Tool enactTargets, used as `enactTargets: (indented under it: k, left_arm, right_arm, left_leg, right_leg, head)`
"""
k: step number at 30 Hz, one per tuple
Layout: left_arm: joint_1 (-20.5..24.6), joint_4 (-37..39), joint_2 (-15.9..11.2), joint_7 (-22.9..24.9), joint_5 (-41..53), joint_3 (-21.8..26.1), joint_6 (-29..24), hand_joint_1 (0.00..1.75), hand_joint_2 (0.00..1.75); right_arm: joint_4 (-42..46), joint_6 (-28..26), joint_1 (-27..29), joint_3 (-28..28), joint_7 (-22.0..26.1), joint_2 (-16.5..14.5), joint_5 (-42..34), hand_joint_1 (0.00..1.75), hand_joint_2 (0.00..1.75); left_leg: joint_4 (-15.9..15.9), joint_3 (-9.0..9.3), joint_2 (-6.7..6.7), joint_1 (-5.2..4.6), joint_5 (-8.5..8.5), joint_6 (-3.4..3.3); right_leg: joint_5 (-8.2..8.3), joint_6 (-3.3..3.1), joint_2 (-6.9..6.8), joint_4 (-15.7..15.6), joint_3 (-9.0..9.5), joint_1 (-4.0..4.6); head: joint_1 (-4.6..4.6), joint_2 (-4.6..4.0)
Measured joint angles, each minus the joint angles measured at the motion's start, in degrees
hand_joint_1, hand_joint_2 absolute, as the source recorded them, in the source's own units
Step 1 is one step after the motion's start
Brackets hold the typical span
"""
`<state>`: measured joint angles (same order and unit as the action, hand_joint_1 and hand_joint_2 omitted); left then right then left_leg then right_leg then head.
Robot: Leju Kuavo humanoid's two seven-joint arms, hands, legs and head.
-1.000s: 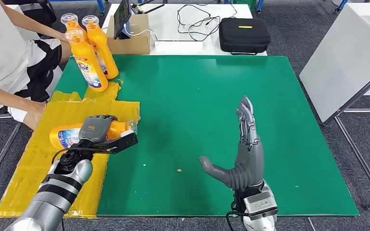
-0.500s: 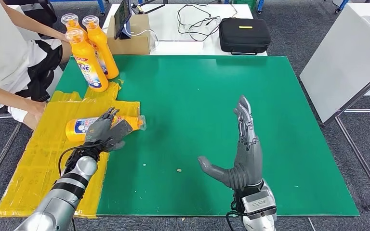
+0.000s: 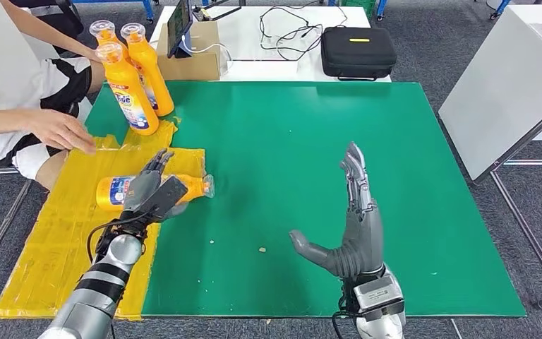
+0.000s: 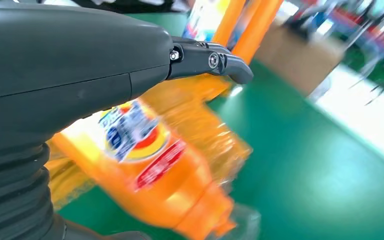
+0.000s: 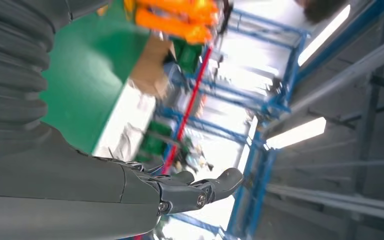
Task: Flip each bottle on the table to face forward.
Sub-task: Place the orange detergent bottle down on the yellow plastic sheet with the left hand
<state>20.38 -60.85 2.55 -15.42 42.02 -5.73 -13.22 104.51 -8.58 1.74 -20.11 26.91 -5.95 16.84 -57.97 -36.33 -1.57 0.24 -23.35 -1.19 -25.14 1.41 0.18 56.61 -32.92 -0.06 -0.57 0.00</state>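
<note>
An orange bottle point(image 3: 115, 190) lies on its side on the yellow sheet point(image 3: 49, 233), its clear cap point(image 3: 208, 186) pointing toward the green mat. In the left wrist view the bottle point(image 4: 150, 170) shows its blue and red label facing up. My left hand point(image 3: 154, 191) is spread over the bottle's middle with fingers straight, not closed around it. Its fingers point(image 4: 210, 62) reach out above the bottle. My right hand point(image 3: 358, 226) stands open and upright over the green mat point(image 3: 289, 134), fingers straight, holding nothing. Three orange bottles point(image 3: 133, 92) stand upright at the back left corner.
A person sits at the left, one hand point(image 3: 60, 131) reaching over the yellow sheet's far edge. Behind the mat are a cardboard box point(image 3: 194, 62), cables and a black case point(image 3: 358, 51) on a white table. A white board point(image 3: 508, 92) leans at the right.
My left hand has let go of the lying bottle and spread its fingers; the bottle now lies a little further right. The person's hand has moved onto the yellow sheet's far edge.
</note>
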Motion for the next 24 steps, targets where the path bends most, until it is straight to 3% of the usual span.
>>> enactTargets:
  k: [3,6,9,12,17,24]
  left_arm:
    - [-5.79,-9.10,1.25,-4.11,-6.84,-0.08,0.23,0.00,1.75]
    - [-13.59,-19.62,2.57,-5.42,-18.23,-1.10,5.00,0.00,1.75]
    - [-20.75,-27.29,3.31,-5.45,-29.50,-2.65,10.19,0.00,1.75]
    - [-25.72,-31.81,3.40,-4.88,-34.92,-3.67,12.83,0.00,1.75]
    - [-29.21,-35.28,3.28,-2.96,-38.73,-3.97,16.16,0.00,1.75]
    - [-30.15,-35.80,3.24,-0.56,-40.98,-3.96,17.49,0.00,1.75]
  right_arm:
    - [-0.43,4.01,1.69,0.70,-1.93,0.26,-2.84,0.00,1.75]
    - [-1.30,6.35,4.53,2.47,-3.65,0.60,-4.57,0.00,1.75]
    - [-1.87,5.98,7.51,4.79,-4.13,0.78,-4.78,0.00,1.75]
    - [-1.92,4.64,9.96,6.92,-4.57,0.83,-4.64,0.00,1.75]
    - [-1.93,3.24,11.75,9.88,-6.33,0.75,-4.45,0.00,1.75]
    - [-1.93,2.15,12.33,11.96,-6.81,0.53,-3.70,0.00,1.75]
  left_leg:
    - [0.00,0.00,0.00,-0.01,-0.04,0.01]
    - [0.00,-0.01,-0.02,-0.03,-0.18,0.02]
    - [0.00,-0.02,-0.03,-0.06,-0.29,-0.03]
    - [0.00,-0.02,-0.02,-0.06,-0.33,-0.04]
    - [0.01,0.01,-0.03,-0.05,-0.30,-0.03]
    - [0.01,0.03,-0.03,-0.02,-0.24,0.00]
  right_leg:
    - [-0.01,0.00,0.00,-0.01,-0.01,0.00]
    - [-0.12,0.08,0.01,-0.03,-0.01,-0.02]
    - [-0.19,0.13,0.00,-0.05,-0.02,-0.03]
    - [-0.21,0.12,0.00,-0.07,-0.03,-0.02]
    - [-0.21,0.09,0.00,-0.07,-0.01,0.00]
    - [-0.17,0.09,0.00,-0.06,0.02,0.00]
  head:
    - [-0.01,0.00]
    - [-0.01,0.00]
    - [0.00,0.00]
    - [-0.01,0.00]
    - [-0.02,0.00]
    - [-0.02,0.00]
